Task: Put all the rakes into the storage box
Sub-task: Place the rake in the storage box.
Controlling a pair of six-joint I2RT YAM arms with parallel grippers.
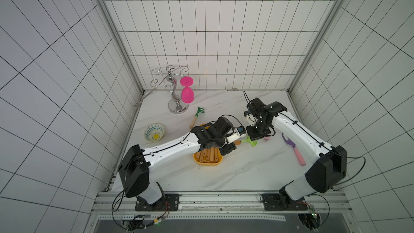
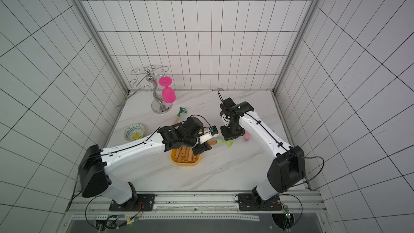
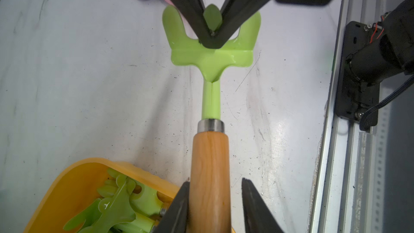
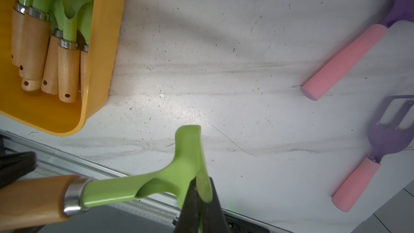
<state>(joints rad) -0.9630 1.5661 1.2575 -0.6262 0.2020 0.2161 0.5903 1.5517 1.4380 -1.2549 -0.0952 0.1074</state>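
Right gripper (image 4: 200, 200) pinches the rake (image 3: 210, 99) prong; left gripper (image 3: 212, 205) half-closed around its handle beside the storage box (image 3: 74, 175) rim.

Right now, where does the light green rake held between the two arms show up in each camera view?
Top views: light green rake sits mid-table, between the arms, just beside the storage box.
Left wrist: rake runs up the centre, wooden handle between the left claw fingers.
Right wrist: rake along the lower edge, a tine pinched by the right claw.
Shared landmark: the yellow-orange storage box.
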